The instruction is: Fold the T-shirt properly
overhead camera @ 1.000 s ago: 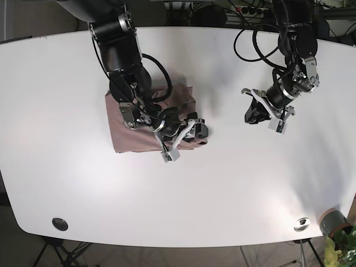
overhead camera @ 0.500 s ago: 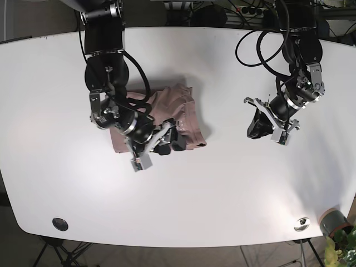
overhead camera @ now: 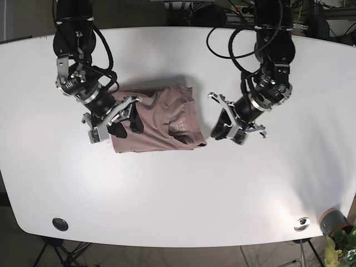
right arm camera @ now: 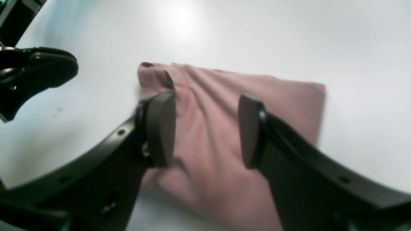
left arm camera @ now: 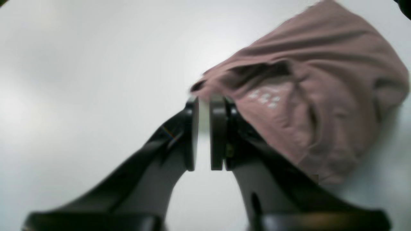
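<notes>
Base view: a folded mauve T-shirt [overhead camera: 161, 119] lies on the white tabletop [overhead camera: 178, 189], left of centre. The right gripper [overhead camera: 114, 123] sits at its 9 o'clock edge, jaws about half open and holding nothing. The left gripper [overhead camera: 229, 123] hangs just off the 3 o'clock edge, jaws nearly closed and empty. Small white print [left arm camera: 265, 98] on the shirt is too blurred to read.

Looks like a robotics lab: white table [overhead camera: 183, 189], cables [overhead camera: 245, 10] beyond its far edge, tripod legs [overhead camera: 55, 251] below.
</notes>
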Motion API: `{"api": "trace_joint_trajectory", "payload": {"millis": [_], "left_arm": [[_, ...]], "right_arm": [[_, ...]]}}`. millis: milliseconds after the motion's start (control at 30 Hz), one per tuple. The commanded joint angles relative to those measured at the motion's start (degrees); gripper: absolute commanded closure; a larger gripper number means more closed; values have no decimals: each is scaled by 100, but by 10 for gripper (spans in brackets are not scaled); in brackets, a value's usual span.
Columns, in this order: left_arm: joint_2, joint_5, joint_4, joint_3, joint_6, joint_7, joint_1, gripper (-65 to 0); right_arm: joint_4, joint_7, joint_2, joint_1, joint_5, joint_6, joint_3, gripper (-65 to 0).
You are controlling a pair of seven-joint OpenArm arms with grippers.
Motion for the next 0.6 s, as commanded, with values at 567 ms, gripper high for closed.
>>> {"api": "trace_joint_trajectory", "payload": {"millis": [567], "left_arm": [[220, 688, 82, -451, 1523, -3495, 2486, -103]], "right_arm": [[117, 3386, 101, -2388, -1961, 69, 1309, -290]]}}
